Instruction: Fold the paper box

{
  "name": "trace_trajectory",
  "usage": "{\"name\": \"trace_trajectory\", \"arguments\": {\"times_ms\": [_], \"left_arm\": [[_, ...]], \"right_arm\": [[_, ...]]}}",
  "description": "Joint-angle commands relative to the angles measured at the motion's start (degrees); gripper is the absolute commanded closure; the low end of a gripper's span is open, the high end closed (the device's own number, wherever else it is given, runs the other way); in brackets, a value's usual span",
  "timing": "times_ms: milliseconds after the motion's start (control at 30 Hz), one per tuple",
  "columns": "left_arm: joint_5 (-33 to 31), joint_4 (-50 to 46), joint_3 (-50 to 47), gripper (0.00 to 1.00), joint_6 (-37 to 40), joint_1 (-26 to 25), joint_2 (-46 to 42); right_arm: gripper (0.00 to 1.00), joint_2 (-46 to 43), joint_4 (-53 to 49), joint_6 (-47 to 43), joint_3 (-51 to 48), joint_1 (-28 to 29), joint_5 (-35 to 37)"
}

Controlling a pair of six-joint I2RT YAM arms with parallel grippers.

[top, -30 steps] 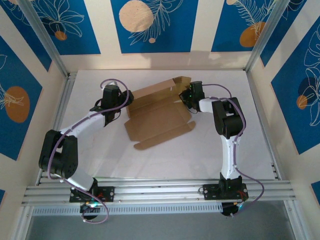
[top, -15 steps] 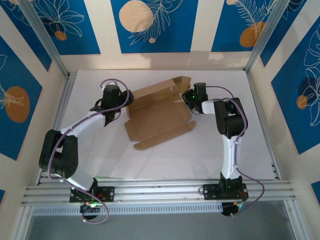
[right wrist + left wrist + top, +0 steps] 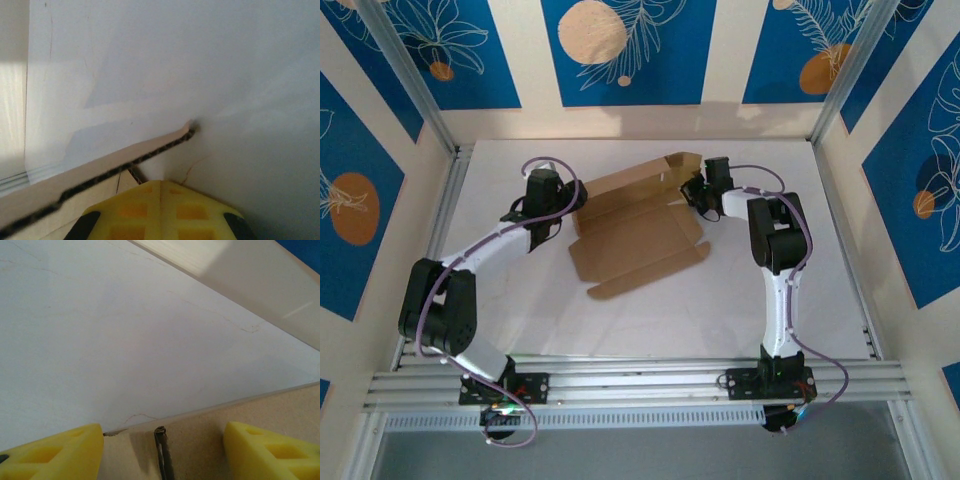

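Wrist views settle what the overhead cannot: left fingers spread wide over the paper box edge, right fingers pressed together (gripping nothing).

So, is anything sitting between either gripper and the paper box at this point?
Nothing visible does. The left gripper has its jaws open over the left edge of the paper box. The right gripper is shut and sits right up against a cardboard edge on the box's far right side.
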Motion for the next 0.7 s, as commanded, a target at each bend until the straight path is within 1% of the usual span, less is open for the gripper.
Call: {"name": "trace_trajectory", "arguments": {"times_ms": [0,200,500,667], "left_arm": [[1.00,-5.22,0.19,0.35,1.71,-0.53,2.29],[1.08,-5.24,0.14,0.35,1.76,-0.53,2.39],[1.08,-5.22,0.30,0.35,1.61,-0.53,2.51],[1.02,-5.30,0.16,0.36,1.66,-0.53,2.52]], "right_arm": [[0.97,1.79,3.37,0.39,-0.78,0.65,-7.62],[0.97,1.11,13.23,3.29,-3.02,0.11,-13.53],[0.97,1.07,13.12,1.09,-2.78,0.51,-17.84],[0.97,2.04,17.27,2.33,-4.31,1.41,-19.35]]}}
